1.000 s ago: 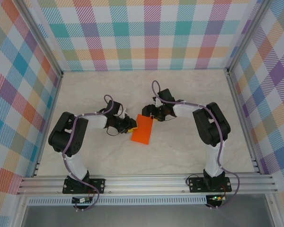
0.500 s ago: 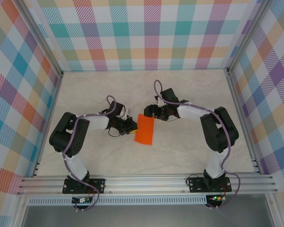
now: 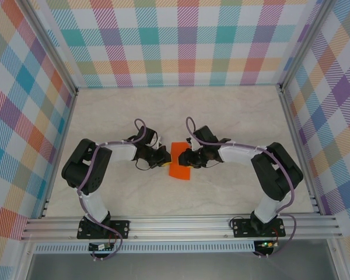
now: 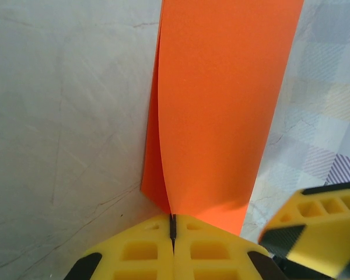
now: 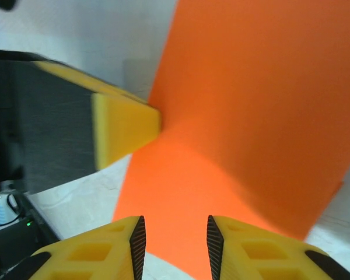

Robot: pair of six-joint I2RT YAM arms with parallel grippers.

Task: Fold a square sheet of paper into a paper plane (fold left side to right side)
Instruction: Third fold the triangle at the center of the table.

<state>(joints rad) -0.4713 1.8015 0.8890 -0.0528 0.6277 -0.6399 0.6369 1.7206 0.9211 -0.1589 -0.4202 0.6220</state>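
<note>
Paper of bright orange, the square sheet of paper [image 3: 178, 170] lies folded double into a narrow rectangle on the pale table [image 3: 233, 116], between the two arms. In the left wrist view its two layers bow slightly apart and meet at the left gripper [image 4: 172, 228], whose jaws are pressed tight together on the sheet's near edge. Opposite, the right gripper [image 5: 174, 240] hangs over the sheet's other side, jaws parted by a modest gap with orange showing through it.
</note>
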